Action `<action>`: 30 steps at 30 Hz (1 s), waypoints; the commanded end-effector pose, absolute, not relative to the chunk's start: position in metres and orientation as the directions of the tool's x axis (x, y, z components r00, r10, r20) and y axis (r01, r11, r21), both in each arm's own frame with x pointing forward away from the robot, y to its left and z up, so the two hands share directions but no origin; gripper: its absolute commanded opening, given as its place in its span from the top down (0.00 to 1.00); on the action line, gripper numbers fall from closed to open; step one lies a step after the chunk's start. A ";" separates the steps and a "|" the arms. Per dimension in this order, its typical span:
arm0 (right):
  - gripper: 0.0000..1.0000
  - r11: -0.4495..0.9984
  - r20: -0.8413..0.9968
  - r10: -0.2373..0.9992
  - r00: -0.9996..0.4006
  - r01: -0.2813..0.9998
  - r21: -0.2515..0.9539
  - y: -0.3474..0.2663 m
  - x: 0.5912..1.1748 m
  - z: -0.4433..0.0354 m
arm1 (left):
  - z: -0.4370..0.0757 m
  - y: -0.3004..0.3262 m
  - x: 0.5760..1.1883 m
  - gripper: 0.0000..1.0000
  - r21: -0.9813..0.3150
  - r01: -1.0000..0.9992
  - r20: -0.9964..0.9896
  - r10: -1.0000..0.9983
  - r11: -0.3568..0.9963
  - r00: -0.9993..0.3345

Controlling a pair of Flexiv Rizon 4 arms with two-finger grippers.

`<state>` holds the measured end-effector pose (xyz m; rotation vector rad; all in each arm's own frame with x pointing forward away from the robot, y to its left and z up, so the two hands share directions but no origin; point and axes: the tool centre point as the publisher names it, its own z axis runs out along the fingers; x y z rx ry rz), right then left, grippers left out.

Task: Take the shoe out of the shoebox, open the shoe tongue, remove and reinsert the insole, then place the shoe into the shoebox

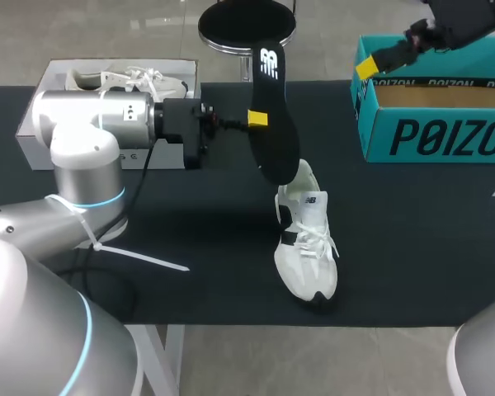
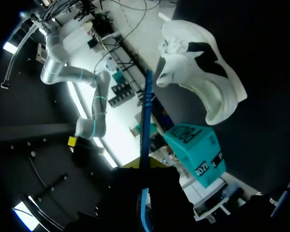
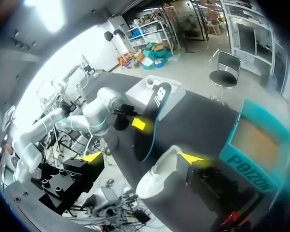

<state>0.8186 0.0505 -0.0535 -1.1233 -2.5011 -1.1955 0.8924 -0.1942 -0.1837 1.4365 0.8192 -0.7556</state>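
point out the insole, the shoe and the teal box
insole (image 1: 279, 124): head view, on its black middle
shoe (image 1: 308, 239): head view, on the laces
teal box (image 1: 445, 136): head view, on its front wall

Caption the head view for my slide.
Left gripper holds the black insole upright, lower end above the white shoe on the table; right gripper open beside the teal shoebox.

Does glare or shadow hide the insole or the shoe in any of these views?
Head view: even light, the black insole and white shoe are both plain to see. Left wrist view: strong backlight, the left end effector is a dark silhouette and the insole a thin edge-on line. Right wrist view: glare beyond the table, yet insole and shoe show.
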 end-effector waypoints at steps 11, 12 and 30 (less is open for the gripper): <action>0.00 0.372 0.496 0.471 -0.730 0.674 0.639 0.055 0.822 -0.064 | -0.184 -0.196 0.893 1.00 0.535 0.845 -0.844 0.041 0.011 0.534; 0.00 0.359 0.507 0.459 -0.729 0.674 0.645 0.055 0.823 -0.066 | -0.184 -0.196 0.893 1.00 0.535 0.845 -0.844 0.041 0.011 0.534; 0.00 0.182 0.670 0.306 -0.676 0.733 0.655 0.063 0.844 -0.113 | -0.184 -0.196 0.893 1.00 0.535 0.845 -0.844 0.041 0.011 0.534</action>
